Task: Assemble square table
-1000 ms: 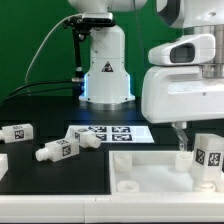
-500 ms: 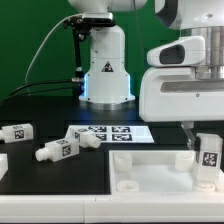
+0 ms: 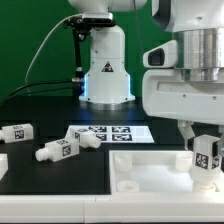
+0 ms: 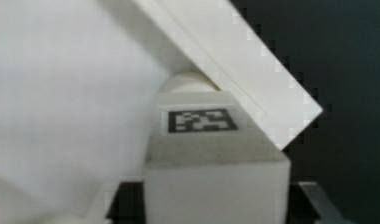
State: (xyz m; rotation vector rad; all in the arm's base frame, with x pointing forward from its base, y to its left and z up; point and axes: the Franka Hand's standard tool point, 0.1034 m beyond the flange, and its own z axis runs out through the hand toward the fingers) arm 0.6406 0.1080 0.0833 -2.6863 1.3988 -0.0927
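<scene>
Exterior view, starting from its left: the first leg (image 3: pixel 18 133) lies loose on the dark table (image 3: pixel 45 192). The second leg (image 3: pixel 58 151) lies just beside the marker board (image 3: pixel 112 131), and the arm's base (image 3: pixel 105 72) stands behind the board. Towards that view's right, the tabletop (image 3: pixel 152 168) lies flat near the front. At its right-hand corner the gripper (image 3: pixel 205 150) reaches down from above, pinching the held leg (image 3: pixel 207 160), which stands upright with its tag facing the camera. The wrist view shows this leg close against the panel's thick edge. Whether its foot already sits in a hole is hidden.

The likeliest trouble, I judge, is a slightly tilted leg. If it is pressed or turned off-axis it could jam at the hole's mouth or twist in the fingers. The panel looks braced along its front edge, but a sideways push might still slide it and lose the alignment.
</scene>
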